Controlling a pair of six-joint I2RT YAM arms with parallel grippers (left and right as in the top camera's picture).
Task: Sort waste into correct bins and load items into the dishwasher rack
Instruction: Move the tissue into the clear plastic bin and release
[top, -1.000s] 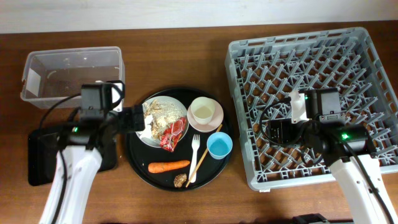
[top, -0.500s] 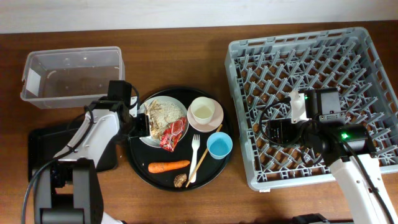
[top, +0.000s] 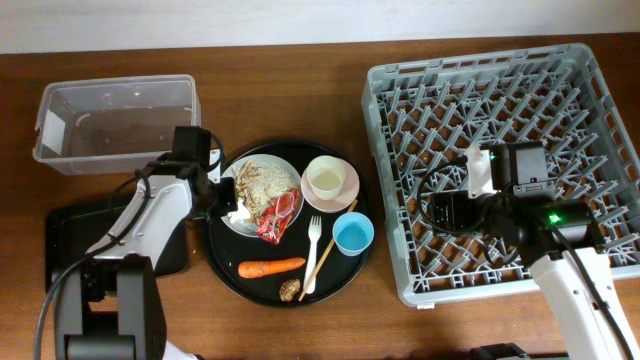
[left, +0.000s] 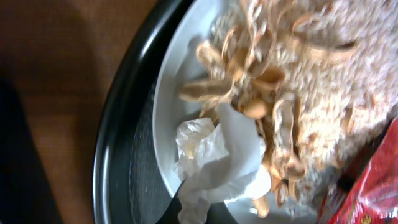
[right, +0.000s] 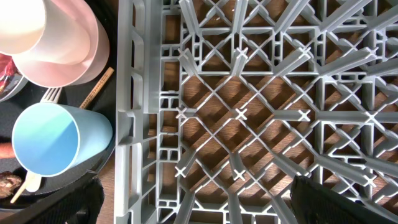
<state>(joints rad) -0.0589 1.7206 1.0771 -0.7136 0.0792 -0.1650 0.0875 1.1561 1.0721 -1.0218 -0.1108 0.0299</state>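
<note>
My left gripper (top: 228, 203) is shut on the crumpled white tissue (left: 217, 155) at the left edge of the grey-white plate (top: 290, 172). The plate also carries beige food scraps (top: 258, 183) and the red wrapper (top: 280, 215). On the round tray lie the carrot (top: 272, 267), a brown lump (top: 290, 289), the white fork (top: 314, 250), chopsticks (top: 330, 250), the blue cup (top: 353, 235) and the pink bowl (top: 345, 190) with a white cup (top: 325, 178) in it. My right gripper (right: 199, 199) hangs open and empty over the grey dishwasher rack (top: 500, 90), near its left side.
The clear tub (top: 115, 122) stands at the back left. A flat black tray (top: 70, 250) lies in front of it, partly under my left arm. The round black tray (top: 225, 265) sits between these bins and the rack.
My left arm swung in to the plate's left edge and its gripper went from open to shut on the tissue. The right arm has not moved.
</note>
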